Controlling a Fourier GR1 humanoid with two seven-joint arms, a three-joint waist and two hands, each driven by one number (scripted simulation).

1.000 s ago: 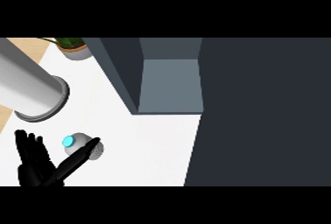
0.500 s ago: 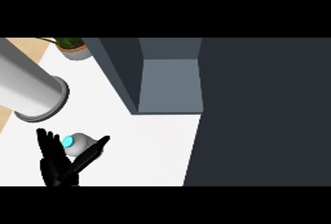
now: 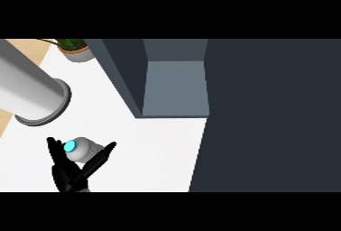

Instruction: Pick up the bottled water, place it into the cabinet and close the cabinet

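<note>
Item, far left: grey cylinder (image 3: 30,92), standing on the counter (image 3: 160,149); potted plant (image 3: 75,48) behind it

Item, lower left: hand (image 3: 72,173), side cannot be told, fingers (image 3: 54,151) spread upward in a V, thumb apart; not clamped

Item, in that V: bottled water (image 3: 81,149), cyan cap toward the viewer, long axis near upright, standing on the counter between fingers and thumb; closing should take it

Item, centre right: cabinet (image 3: 174,88), open, well apart up-right of the bottle; dark door at far right
</note>
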